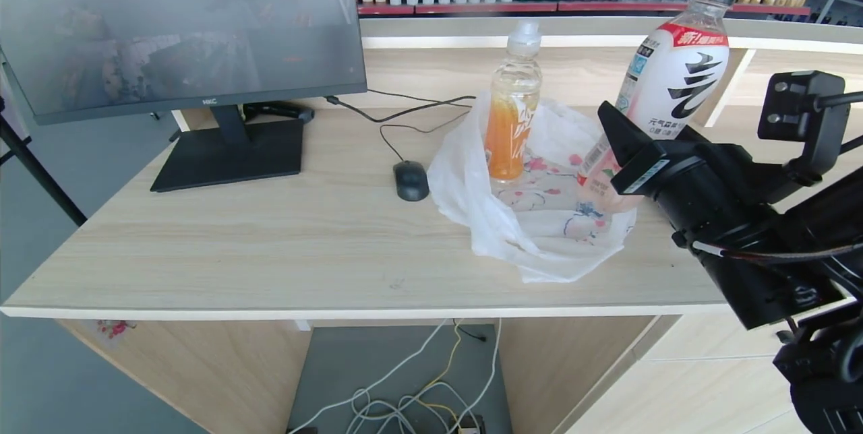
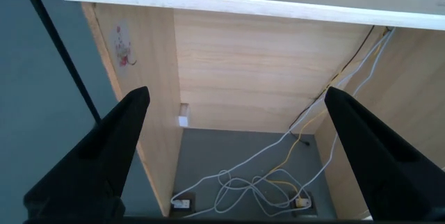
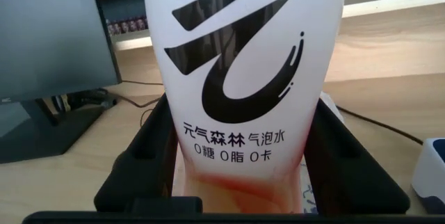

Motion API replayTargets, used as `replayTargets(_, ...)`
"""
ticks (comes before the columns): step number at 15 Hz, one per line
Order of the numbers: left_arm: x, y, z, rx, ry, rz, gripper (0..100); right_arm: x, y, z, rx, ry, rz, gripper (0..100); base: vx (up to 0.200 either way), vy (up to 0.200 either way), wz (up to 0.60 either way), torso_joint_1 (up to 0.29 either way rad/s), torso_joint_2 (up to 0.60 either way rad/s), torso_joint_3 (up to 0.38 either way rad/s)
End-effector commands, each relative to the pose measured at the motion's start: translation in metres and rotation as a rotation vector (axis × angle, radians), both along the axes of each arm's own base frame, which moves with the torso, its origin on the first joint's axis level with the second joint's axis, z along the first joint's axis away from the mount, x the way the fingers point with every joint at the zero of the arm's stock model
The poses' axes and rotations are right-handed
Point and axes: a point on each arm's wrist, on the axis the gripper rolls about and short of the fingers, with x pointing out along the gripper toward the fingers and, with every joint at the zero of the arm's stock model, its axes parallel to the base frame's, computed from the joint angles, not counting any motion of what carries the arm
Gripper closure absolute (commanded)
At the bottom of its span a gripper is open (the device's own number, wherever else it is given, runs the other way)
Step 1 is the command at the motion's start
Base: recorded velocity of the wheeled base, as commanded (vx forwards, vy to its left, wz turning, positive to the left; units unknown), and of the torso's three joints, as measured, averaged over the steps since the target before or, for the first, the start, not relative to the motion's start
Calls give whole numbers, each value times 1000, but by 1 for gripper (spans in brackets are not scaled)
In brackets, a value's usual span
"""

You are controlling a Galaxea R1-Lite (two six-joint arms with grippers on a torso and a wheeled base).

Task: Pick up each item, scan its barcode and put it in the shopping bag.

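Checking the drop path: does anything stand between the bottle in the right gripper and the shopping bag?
Nothing visible. The right gripper holds the white-labelled bottle over the shopping bag's right side; an orange drink bottle stands upright further left in it.

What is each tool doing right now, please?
Left tool: open, holding nothing.
Right tool: shut on the white-labelled bottle.
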Motion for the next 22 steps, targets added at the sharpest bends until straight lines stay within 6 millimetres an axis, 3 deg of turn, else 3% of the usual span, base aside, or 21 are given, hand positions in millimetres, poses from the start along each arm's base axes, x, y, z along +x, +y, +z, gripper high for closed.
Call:
replayTargets(1, 0, 0, 0, 0, 0, 2, 0, 1, 0, 0, -2, 0, 0, 100, 0, 0, 0, 0, 0, 0)
replayTargets(8, 0, 0, 0, 0, 0, 1, 0, 20, 7, 3, -75, -50, -6, 100, 0, 0, 0, 0, 0, 0)
replayTargets(11, 0, 0, 0, 0, 0, 1, 0, 47, 7, -13, -125, -22, -27, 100, 0, 0, 0, 0, 0, 0)
replayTargets(13, 0, 0, 0, 0, 0, 2, 0, 66, 10, -12, -115, -43, -46, 100, 0, 0, 0, 0, 0, 0)
replayTargets(22, 0, 0, 0, 0, 0, 1, 0, 108, 6, -46, -161, 19, -94, 100, 0, 0, 0, 0, 0, 0)
